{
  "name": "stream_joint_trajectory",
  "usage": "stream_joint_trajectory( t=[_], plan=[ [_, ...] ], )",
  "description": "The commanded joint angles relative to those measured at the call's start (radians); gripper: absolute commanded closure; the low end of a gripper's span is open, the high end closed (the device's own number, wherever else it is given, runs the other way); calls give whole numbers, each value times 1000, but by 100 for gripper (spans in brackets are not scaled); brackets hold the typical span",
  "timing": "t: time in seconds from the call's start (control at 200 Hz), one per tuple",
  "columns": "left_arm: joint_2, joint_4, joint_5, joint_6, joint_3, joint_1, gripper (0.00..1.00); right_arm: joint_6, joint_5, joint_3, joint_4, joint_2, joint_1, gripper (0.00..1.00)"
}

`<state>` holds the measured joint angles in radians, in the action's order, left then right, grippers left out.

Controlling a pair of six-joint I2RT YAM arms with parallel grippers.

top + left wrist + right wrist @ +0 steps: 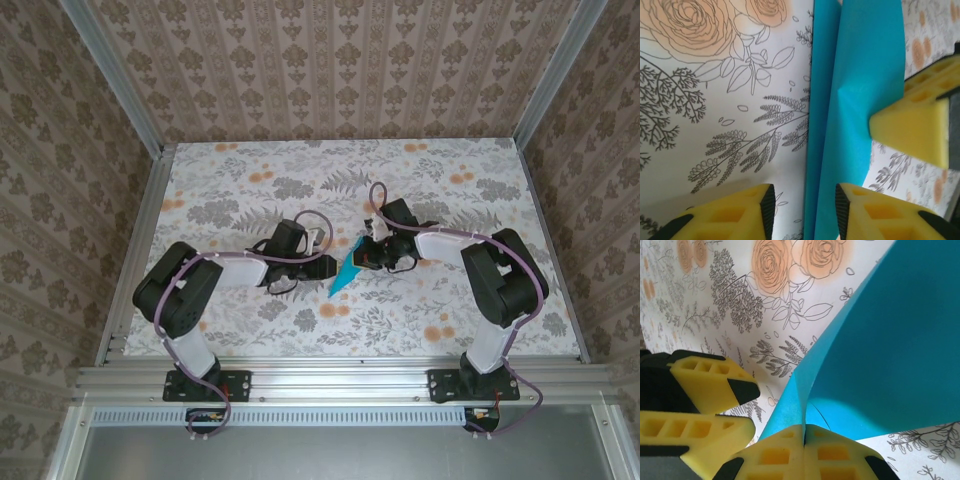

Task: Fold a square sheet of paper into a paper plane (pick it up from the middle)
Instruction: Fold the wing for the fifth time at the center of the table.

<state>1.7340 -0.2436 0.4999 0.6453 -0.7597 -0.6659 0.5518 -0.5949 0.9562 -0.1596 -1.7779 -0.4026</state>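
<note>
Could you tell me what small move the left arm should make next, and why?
Probably close the left gripper: its fingers stand apart on either side of the crease in the teal paper, while the shut right gripper pinches it.

The sheet of paper [860, 90] is thin, matt and smooth, sharply creased; the table cover [715, 125] under it is matt, printed with flowers. The fingers [880, 215] of the left gripper [803, 202] look like matt yellow plastic with hollow cells, faced in black textured pads; the frame rails [330, 380] are bare brushed metal.
</note>
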Motion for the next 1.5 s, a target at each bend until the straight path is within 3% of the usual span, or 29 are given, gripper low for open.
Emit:
stream_joint_trajectory(
  t=[0.0,0.27,0.575,0.82,1.035,1.495],
  plan=[
    [31,-72,41,48,-16,9,67,-44,-48,-17,15,6,5,97],
    [85,-149,86,91,-18,12,70,-51,-62,-25,32,1,16,97],
    [89,-211,94,120,7,6,69,-43,-51,-26,35,-9,22,94],
    [67,-229,35,151,35,13,68,-28,-40,-35,54,-25,27,93],
    [98,-285,90,180,36,16,64,-26,-49,-44,67,-23,29,93],
    [131,-206,126,118,-19,-16,68,-12,-56,-59,92,-21,40,91]
  ],
)
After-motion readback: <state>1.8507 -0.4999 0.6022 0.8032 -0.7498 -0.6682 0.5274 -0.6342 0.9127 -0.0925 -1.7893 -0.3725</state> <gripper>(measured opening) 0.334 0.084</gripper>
